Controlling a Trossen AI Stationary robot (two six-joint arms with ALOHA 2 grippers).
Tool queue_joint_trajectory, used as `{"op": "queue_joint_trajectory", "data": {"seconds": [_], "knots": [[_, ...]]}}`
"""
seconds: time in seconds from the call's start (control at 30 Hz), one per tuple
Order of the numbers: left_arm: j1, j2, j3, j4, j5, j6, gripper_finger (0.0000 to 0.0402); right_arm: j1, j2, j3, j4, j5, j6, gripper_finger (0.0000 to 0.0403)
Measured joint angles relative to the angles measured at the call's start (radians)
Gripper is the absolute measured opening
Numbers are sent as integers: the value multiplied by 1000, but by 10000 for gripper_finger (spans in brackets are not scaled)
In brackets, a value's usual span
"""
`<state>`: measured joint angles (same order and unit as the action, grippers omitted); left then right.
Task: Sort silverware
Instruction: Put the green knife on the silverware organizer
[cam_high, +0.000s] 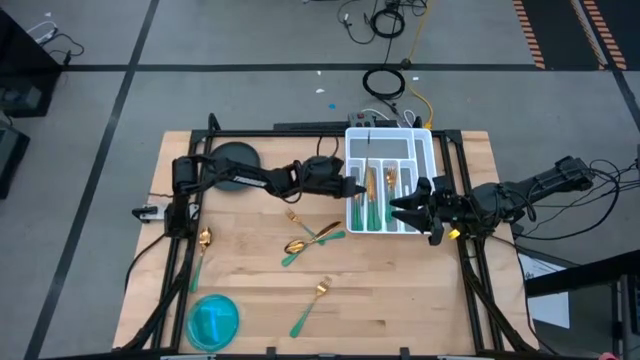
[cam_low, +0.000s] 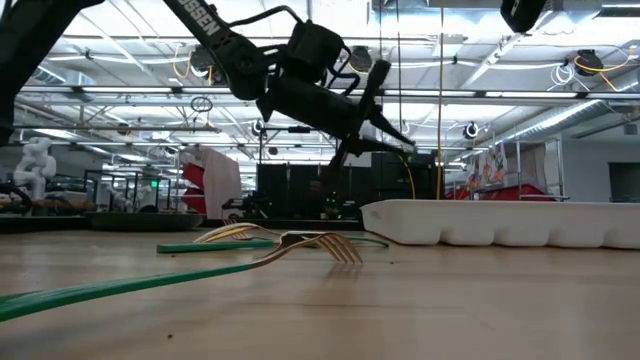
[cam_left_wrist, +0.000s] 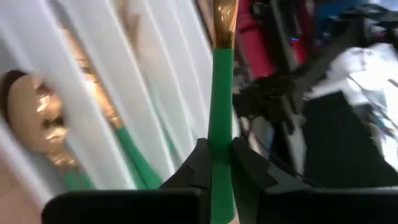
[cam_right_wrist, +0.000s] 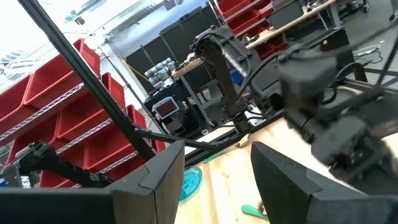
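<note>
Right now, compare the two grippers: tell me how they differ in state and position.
The left gripper is shut on a green-handled piece of silverware, while the right gripper is open and holds nothing. The left gripper is at the white tray's left edge, carrying its piece over the compartments; the right gripper waits at the tray's right side. Both are raised off the table, near the tray.

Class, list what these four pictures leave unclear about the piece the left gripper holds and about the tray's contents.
- Held piece: left wrist view cuts its gold head at the edge, so fork, spoon or knife is unclear.
- Left gripper: in the high view the held piece is too thin to identify.
- Tray: low view shows only its wall; contents hidden.
- Tray pieces: high view too small to count.
</note>
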<state>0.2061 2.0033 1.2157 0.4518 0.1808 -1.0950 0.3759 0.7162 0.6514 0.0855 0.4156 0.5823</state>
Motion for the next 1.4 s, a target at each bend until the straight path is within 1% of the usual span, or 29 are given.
{"op": "queue_joint_trajectory", "data": {"seconds": [0.1,0.2,0.3,0.37,0.43,0.6,0.8,0.97,1.17,1.3,1.4], "knots": [[-20,0,1,-88,-81,-46,34,0,0,0,0,3,-5,178],[-30,0,4,-118,-118,-51,34,0,0,0,0,3,-16,178],[-37,0,36,-129,-149,-42,34,0,0,0,0,4,-25,178],[-38,0,70,-150,-156,-22,34,-1,0,0,0,4,-26,178],[-39,1,111,-209,-177,-17,34,-1,0,0,0,4,-26,178],[-50,57,223,-300,-183,-7,34,-1,0,0,-2,4,-26,178],[-89,136,372,-509,-183,-8,34,-1,1,0,-11,4,-25,178],[-95,181,432,-544,-205,-51,34,-1,2,0,-15,5,-30,178],[-96,187,435,-630,-266,-105,34,-1,2,0,-19,5,-32,178],[-100,187,435,-625,-286,-148,34,-1,2,0,-20,7,-60,178],[-100,192,435,-625,-287,-150,34,-1,2,0,-20,8,-71,178]]}}
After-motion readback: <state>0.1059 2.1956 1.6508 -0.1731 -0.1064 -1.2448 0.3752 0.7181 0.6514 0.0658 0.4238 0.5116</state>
